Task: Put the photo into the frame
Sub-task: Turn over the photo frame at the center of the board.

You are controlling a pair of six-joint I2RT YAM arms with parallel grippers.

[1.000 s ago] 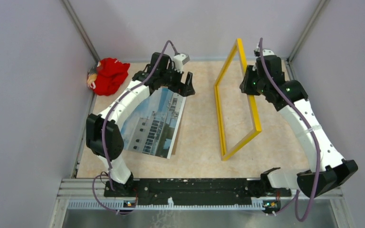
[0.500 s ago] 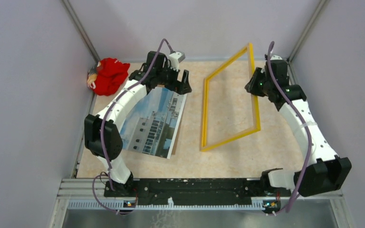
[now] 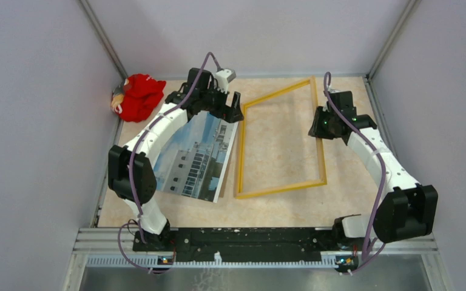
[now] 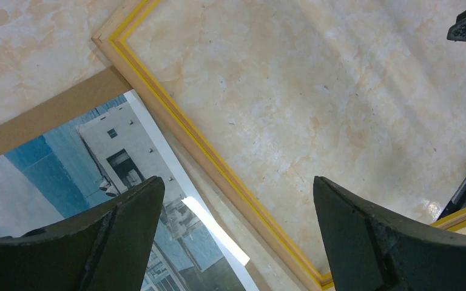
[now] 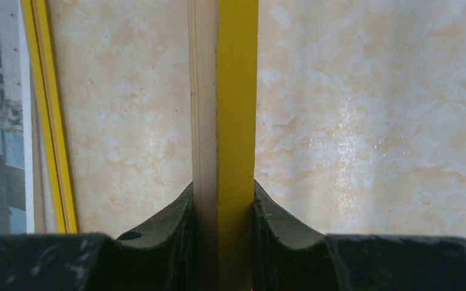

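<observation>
Right wrist: right tool (image 5: 223, 203) pinches the frame (image 5: 236, 91), left tool (image 4: 236, 182) gapes wide by the photo (image 3: 197, 157), so settle it flat before letting go.

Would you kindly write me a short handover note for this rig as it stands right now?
The left gripper is open and empty, hovering over the far corner of the photo and the nearby left rail of the frame.
The right gripper is shut on the frame's right rail; whether the frame lies fully flat I cannot tell.
The photo lies picture side up on the brown backing board, outside the frame.
Done: nothing inserted. Left: get the photo into the frame.
</observation>
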